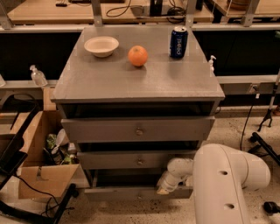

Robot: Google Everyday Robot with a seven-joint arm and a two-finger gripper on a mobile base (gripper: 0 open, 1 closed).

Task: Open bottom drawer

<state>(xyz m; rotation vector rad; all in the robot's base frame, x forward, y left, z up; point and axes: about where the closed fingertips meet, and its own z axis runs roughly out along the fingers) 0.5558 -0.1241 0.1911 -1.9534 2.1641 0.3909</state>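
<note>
Though the gripper sits against the bottom drawer, whose front runs leftward from it, I cannot tell its hold.

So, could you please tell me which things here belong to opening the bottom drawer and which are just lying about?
For the job: bottom drawer, the lowest front; tool, at that drawer's upper edge, right of centre.
Lying about: bowl, orange and blue can on the cabinet top; cardboard box at its left.

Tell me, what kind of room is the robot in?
Probably a lab or workshop: long workbenches stand behind, a cable trails to the floor, a cardboard box holds clutter, and the gripper is down at the bottom drawer.
</note>
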